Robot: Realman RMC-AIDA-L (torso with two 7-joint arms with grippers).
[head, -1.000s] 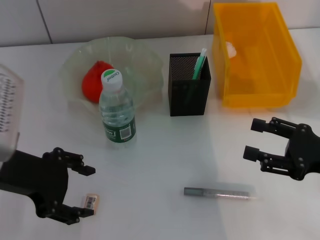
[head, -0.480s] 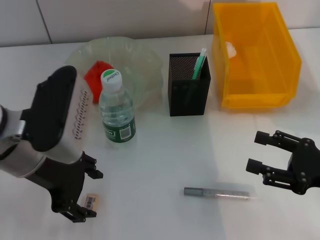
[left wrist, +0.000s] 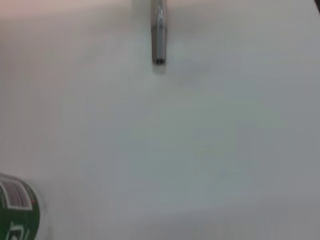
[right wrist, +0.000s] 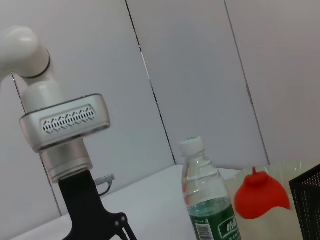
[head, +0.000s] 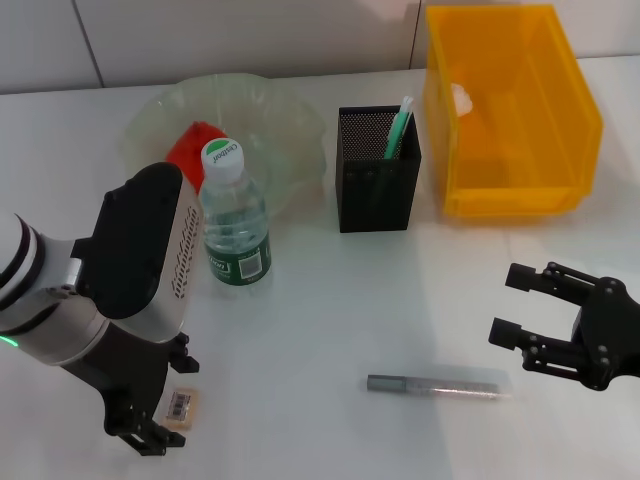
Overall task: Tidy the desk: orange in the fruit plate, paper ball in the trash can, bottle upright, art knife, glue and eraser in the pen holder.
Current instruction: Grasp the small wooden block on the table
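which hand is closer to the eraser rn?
Left. The left hand is right at the eraser near the table's front edge, fingers on either side of it. The right hand hangs open far across the table, beyond the art knife.

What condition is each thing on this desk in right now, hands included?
bottle: upright, capped
orange: in the fruit plate
pen holder: upright, green pen inside
trash can: upright, paper ball inside
art knife: lying flat
eraser: on desk, at left gripper
right gripper: open, empty
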